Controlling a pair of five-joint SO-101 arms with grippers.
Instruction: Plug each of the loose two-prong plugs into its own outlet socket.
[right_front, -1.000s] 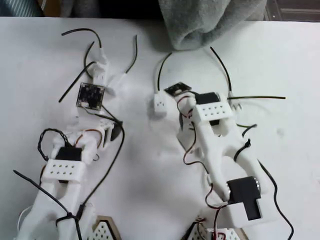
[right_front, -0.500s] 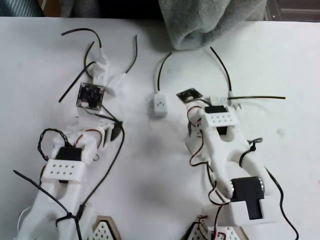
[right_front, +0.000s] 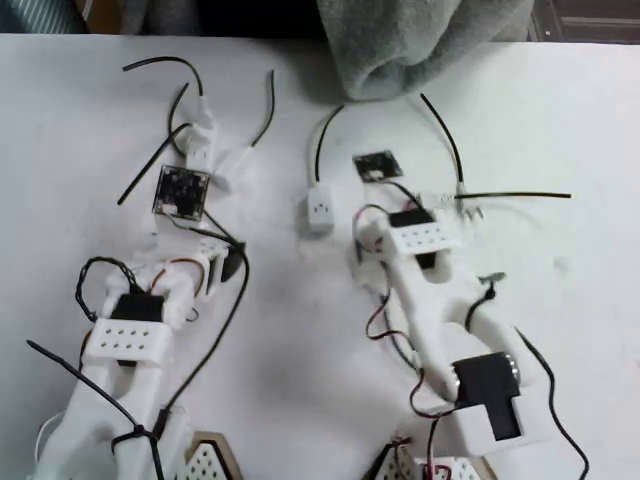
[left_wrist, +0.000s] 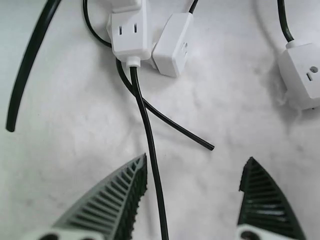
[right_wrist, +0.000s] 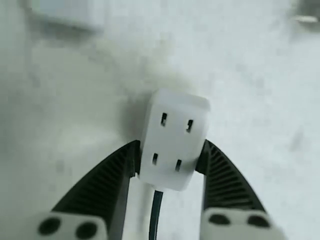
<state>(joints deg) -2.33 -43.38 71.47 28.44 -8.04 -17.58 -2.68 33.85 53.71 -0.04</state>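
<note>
My right gripper (right_wrist: 170, 150) is shut on a white outlet socket (right_wrist: 175, 137); the slotted face looks at the camera and a dark cable runs back between the jaws. From above, the right arm (right_front: 425, 290) reaches toward the table's middle. A second white socket (right_front: 320, 208) lies just left of it. A loose two-prong plug (right_front: 467, 207) on a black cable lies to its right. My left gripper (left_wrist: 196, 158) is open above the table, a black cable (left_wrist: 150, 150) running between its fingers. Beyond it lie a two-slot socket (left_wrist: 131, 30) and a white block (left_wrist: 172, 42).
A grey cloth (right_front: 420, 40) hangs over the table's far edge. Loose black cables (right_front: 160, 65) curl around the left cluster of sockets (right_front: 205, 150). Another socket (left_wrist: 302, 75) lies off to one side of the left gripper. The left arm (right_front: 130, 330) stands at the near left.
The right arm shifted a little and came down, and its gripper closed on a white socket. The left arm and the sockets on the table kept still.
</note>
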